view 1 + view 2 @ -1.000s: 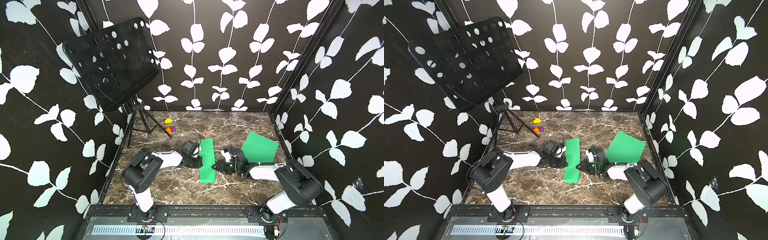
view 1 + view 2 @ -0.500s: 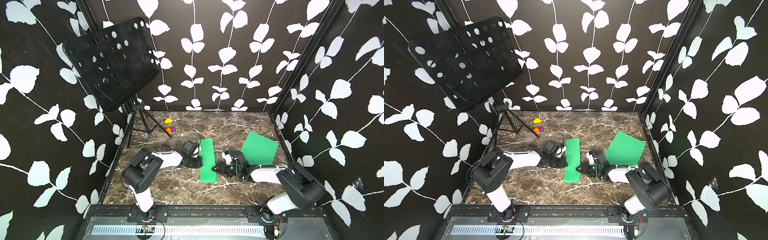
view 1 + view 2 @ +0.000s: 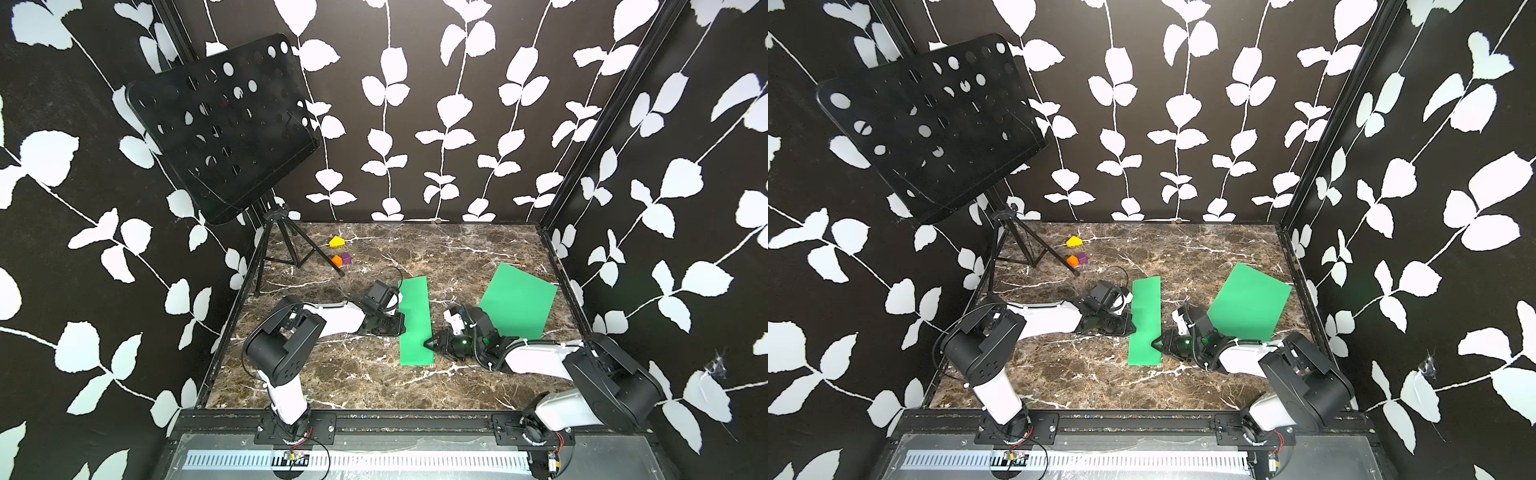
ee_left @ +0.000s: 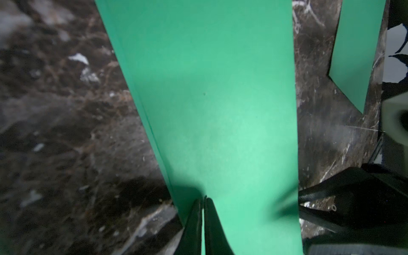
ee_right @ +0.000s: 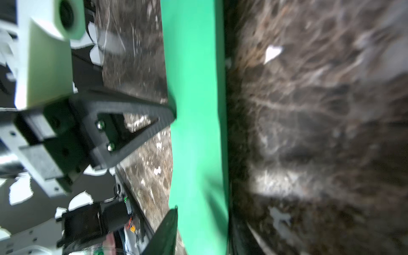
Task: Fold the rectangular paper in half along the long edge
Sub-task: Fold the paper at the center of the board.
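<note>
The green rectangular paper (image 3: pixel 413 320) (image 3: pixel 1145 320) lies folded into a long narrow strip in the middle of the marble table (image 3: pixel 374 382). My left gripper (image 3: pixel 400 323) (image 4: pixel 203 198) is shut, and its tips rest on the strip just inside its left long edge. My right gripper (image 3: pixel 427 344) (image 4: pixel 301 202) is at the strip's right long edge near its front end, fingers apart, with marble showing between them. In the right wrist view one right finger (image 5: pixel 167 229) touches the paper's edge (image 5: pixel 196 132); the other does not show clearly.
A second, unfolded green sheet (image 3: pixel 517 301) (image 3: pixel 1248 303) lies flat at the right, behind my right arm. At the back left are a black music stand (image 3: pixel 220 124) on a tripod and small yellow (image 3: pixel 336 242), orange (image 3: pixel 337 261) and purple (image 3: pixel 346 258) blocks. Patterned walls enclose the table.
My right gripper's fingers have spread apart, and it has slid a little toward the front along the strip's right edge. The left gripper and the paper have not moved.
</note>
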You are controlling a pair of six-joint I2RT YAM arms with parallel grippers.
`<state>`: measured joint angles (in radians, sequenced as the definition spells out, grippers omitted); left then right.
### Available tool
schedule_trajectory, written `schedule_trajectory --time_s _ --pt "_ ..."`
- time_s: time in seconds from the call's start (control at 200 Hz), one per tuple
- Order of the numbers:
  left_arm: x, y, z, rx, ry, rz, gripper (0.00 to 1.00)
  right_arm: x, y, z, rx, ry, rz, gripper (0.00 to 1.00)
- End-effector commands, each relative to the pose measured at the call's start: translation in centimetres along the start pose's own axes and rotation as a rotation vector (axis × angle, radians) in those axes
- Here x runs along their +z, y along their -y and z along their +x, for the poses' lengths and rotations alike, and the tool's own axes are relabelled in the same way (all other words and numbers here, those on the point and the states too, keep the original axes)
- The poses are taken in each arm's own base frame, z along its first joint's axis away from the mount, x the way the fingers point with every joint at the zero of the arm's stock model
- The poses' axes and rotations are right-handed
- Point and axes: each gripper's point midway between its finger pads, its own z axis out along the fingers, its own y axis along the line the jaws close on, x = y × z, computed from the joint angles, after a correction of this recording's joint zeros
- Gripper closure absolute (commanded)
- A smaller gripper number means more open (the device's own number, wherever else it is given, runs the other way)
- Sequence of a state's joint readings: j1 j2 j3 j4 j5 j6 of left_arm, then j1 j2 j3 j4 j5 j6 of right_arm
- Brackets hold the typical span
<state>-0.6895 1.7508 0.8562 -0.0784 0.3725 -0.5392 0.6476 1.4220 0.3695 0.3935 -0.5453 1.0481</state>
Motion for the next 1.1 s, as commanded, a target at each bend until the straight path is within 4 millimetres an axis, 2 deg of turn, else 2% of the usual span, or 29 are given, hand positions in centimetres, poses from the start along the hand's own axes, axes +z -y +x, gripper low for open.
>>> schedule_trajectory --time_s 0.0,0.175,0.22,0.295,0.465,0.505,0.53,0.55,0.59,0.68,0.74,0.82,0.865,0.885,1.045,1.095 --pt "0.5 -5.7 5.4 -0.065 -0.157 -0.221 0.90 -0.1 0.3 0.6 0.023 0.008 0.010 0.60" --pt "0.4 -5.7 5.3 -0.065 -0.156 -0.222 0.90 -0.1 0.9 1.5 0.047 0.004 0.012 0.65" --pt "0.4 -5.6 5.3 -0.063 -0.155 -0.222 0.90 -0.1 1.0 1.7 0.050 0.003 0.014 0.72" --pt "0.4 -5.6 5.2 -0.062 -0.155 -0.222 0.90 -0.2 1.4 1.8 0.055 0.004 0.024 1.00" --pt "0.3 -5.6 5.2 -0.061 -0.154 -0.225 0.90 -0.2 1.5 2.1 0.057 0.000 0.026 1.00" --pt "0.3 -5.7 5.2 -0.061 -0.154 -0.226 0.90 -0.2 1.4 2.1 0.056 0.001 0.026 0.81" --pt "0.3 -5.7 5.1 -0.062 -0.154 -0.227 0.90 -0.2 1.4 2.1 0.057 0.002 0.026 0.73" --pt "0.3 -5.7 5.1 -0.060 -0.154 -0.227 0.90 -0.2 1.5 2.2 0.058 0.002 0.027 0.69" --pt "0.3 -5.7 5.2 -0.062 -0.156 -0.228 0.90 -0.2 1.5 2.3 0.062 0.003 0.023 0.66" --pt "0.2 -5.7 5.1 -0.060 -0.155 -0.228 0.90 -0.2 1.6 2.7 0.071 -0.001 0.024 0.65" --pt "0.2 -5.7 5.1 -0.058 -0.155 -0.229 0.90 -0.2 1.9 3.1 0.077 -0.007 0.029 0.68" --pt "0.2 -5.6 5.0 -0.055 -0.154 -0.229 0.90 -0.3 2.1 3.3 0.083 -0.004 0.035 0.83" --pt "0.3 -5.6 5.0 -0.056 -0.156 -0.229 0.90 -0.4 2.1 3.3 0.084 -0.005 0.037 0.97" --pt "0.3 -5.6 5.0 -0.056 -0.157 -0.230 0.90 -0.4 2.1 3.3 0.083 -0.004 0.039 1.00" --pt "0.3 -5.5 4.8 -0.055 -0.153 -0.228 0.90 -0.6 2.1 3.4 0.070 -0.010 0.053 1.00" --pt "0.3 -5.5 4.8 -0.054 -0.153 -0.228 0.90 -0.5 1.9 3.2 0.063 -0.007 0.053 0.75"
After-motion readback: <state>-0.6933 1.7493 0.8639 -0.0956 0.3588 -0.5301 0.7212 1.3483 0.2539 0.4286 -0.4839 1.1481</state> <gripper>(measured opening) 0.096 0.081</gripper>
